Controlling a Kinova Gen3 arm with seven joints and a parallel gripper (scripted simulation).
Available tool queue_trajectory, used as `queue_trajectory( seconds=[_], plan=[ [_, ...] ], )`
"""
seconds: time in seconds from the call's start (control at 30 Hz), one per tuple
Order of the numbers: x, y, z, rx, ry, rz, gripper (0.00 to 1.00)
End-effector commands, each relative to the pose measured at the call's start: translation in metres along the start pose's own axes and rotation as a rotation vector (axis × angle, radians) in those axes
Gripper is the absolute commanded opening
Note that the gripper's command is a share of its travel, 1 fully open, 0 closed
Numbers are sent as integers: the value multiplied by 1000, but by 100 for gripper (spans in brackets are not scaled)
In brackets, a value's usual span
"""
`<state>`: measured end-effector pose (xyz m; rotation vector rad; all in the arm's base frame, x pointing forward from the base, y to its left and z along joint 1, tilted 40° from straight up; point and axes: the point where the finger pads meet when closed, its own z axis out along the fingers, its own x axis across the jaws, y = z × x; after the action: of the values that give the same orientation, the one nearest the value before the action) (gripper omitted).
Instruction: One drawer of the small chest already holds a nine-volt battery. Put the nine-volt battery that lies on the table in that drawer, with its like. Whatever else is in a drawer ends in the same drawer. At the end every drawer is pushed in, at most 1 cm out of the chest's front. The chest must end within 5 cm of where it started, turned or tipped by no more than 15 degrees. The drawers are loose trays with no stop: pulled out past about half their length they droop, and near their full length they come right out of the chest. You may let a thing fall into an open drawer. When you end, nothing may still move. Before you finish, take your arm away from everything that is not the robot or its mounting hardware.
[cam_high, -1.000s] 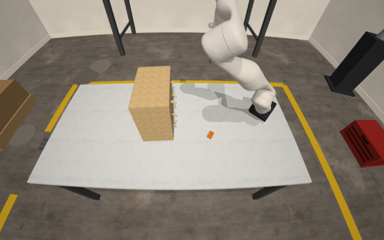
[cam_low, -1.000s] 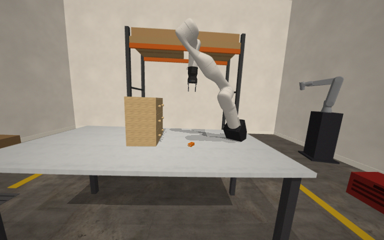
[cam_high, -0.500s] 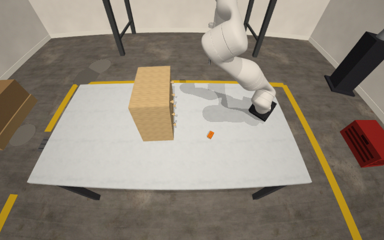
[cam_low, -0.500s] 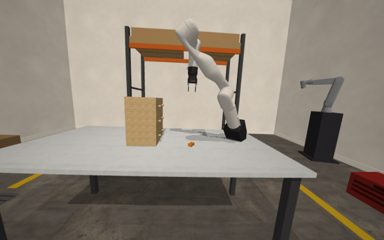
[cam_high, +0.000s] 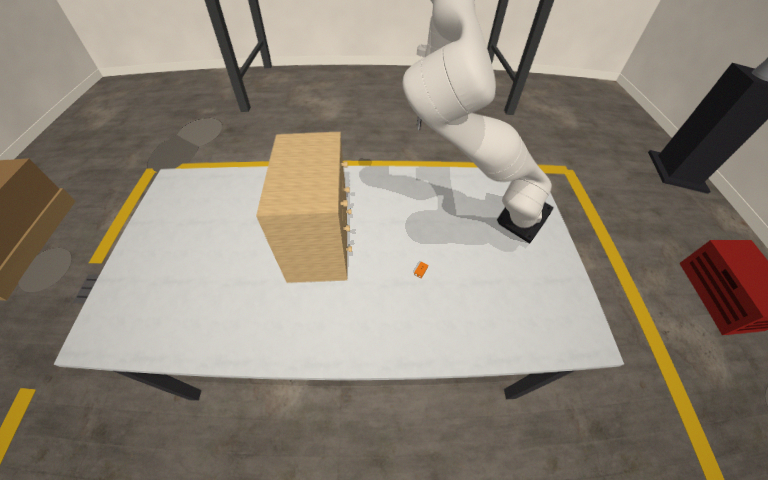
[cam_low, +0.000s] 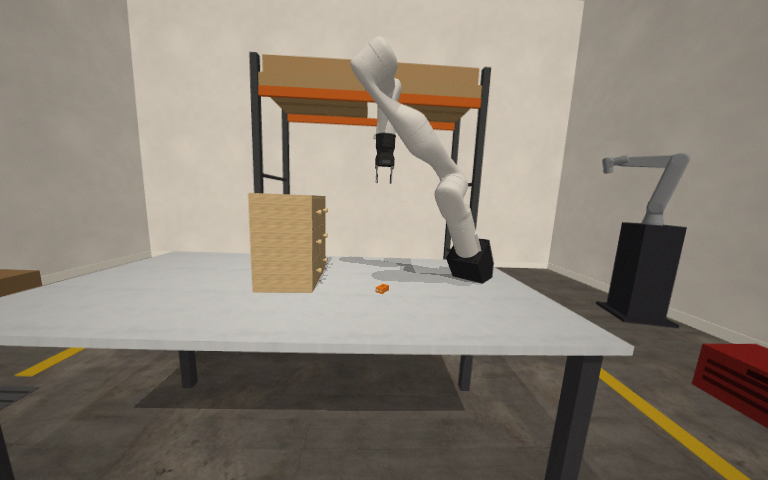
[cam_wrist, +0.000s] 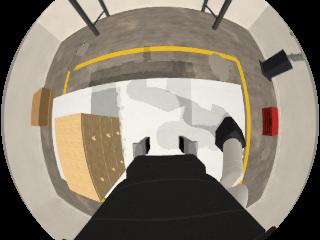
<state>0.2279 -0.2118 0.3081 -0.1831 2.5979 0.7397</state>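
Observation:
A small wooden chest (cam_high: 304, 206) stands on the white table, its drawer fronts with small knobs (cam_high: 346, 210) facing right. All drawers look pushed in; it also shows in the exterior view (cam_low: 286, 242) and in the wrist view (cam_wrist: 90, 151). An orange nine-volt battery (cam_high: 420, 269) lies on the table to the right of the chest, also seen in the exterior view (cam_low: 381, 288). My gripper (cam_low: 383, 179) hangs open and empty high above the table, to the right of the chest's top. In the top view the arm hides the gripper. The drawers' contents are hidden.
The arm's black base (cam_high: 525, 221) sits on the table at the back right. A metal rack (cam_low: 370, 96) stands behind the table. A red crate (cam_high: 728, 284) and a black pedestal (cam_high: 709, 133) are on the floor to the right, a cardboard box (cam_high: 22, 217) to the left.

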Motion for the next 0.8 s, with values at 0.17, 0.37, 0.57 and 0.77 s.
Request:
queue_trajectory(
  seconds=[0.17,0.37,0.57,0.77],
  plan=[
    [0,0,1,1,-1,-11,100],
    [-2,0,4,1,-1,-48,100],
    [-4,0,12,1,-1,-119,100],
    [-6,0,19,1,-1,-187,100]
  ],
)
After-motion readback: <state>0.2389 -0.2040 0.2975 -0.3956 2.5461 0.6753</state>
